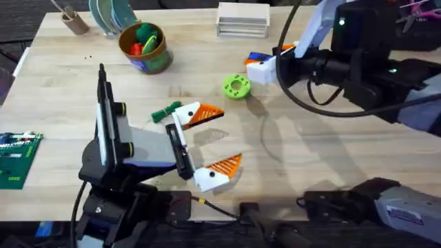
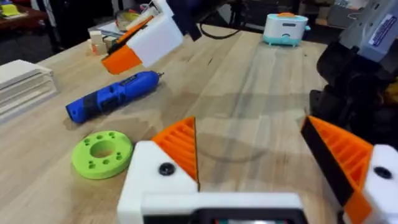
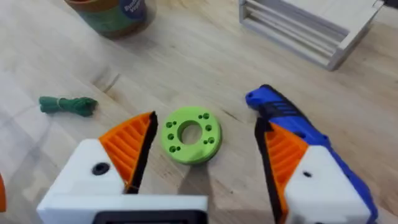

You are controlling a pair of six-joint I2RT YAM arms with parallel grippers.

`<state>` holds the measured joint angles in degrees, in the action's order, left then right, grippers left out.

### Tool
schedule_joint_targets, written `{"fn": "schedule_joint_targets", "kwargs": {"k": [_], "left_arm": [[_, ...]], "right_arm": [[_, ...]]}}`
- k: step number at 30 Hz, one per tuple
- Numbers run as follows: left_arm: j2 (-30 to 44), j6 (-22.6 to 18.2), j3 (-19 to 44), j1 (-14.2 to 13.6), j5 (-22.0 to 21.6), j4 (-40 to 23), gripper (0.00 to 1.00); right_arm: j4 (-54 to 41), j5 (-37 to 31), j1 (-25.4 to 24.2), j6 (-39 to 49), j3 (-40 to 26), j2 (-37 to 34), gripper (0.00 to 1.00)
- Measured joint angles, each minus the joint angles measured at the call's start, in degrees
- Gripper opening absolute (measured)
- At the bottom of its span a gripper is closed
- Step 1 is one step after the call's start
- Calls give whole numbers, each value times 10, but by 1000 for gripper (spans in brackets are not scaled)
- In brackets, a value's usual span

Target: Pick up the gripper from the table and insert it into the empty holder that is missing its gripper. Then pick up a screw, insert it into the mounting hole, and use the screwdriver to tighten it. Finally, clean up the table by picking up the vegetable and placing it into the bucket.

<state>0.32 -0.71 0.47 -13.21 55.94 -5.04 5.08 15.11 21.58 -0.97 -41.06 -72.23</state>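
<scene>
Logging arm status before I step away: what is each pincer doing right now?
Left pincer: open, holding nothing.
Right pincer: open, holding nothing, over the green disc.

My right pincer (image 1: 265, 63) covers most of the screwdriver (image 1: 256, 56) from overhead; only a blue sliver shows. In my right wrist view the bucket (image 3: 115, 15) is cut off by the frame edge, its rim out of sight. The vegetable (image 1: 165, 112) lies partly behind my left pincer's (image 1: 213, 141) white finger (image 1: 185, 114).
</scene>
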Motion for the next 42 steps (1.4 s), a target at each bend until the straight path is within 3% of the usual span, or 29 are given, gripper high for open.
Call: {"fn": "schedule_joint_targets", "kwargs": {"k": [4, 9, 17, 23, 26, 33, 42], "left_arm": [[0, 5, 0, 0, -26, 5, 993], [0, 40, 10, 0, -97, -6, 992], [7, 57, 129, 0, -249, -189, 993], [101, 57, 243, 0, -350, -275, 993], [174, 33, 305, 0, -383, -317, 993], [351, -67, 419, 0, -447, -412, 992], [470, -118, 434, 0, -476, -422, 993]], "right_arm": [[-12, 5, 0, -8, 0, 0, 980], [-12, 9, 0, -12, 0, 0, 980], [-12, 9, 0, -16, 0, 0, 980], [-12, 9, 0, -16, 0, 0, 980], [-12, 9, 0, -16, 0, 0, 980], [-12, 9, 0, -17, 0, 0, 980], [-12, 9, 0, -17, 0, 0, 980]]}}
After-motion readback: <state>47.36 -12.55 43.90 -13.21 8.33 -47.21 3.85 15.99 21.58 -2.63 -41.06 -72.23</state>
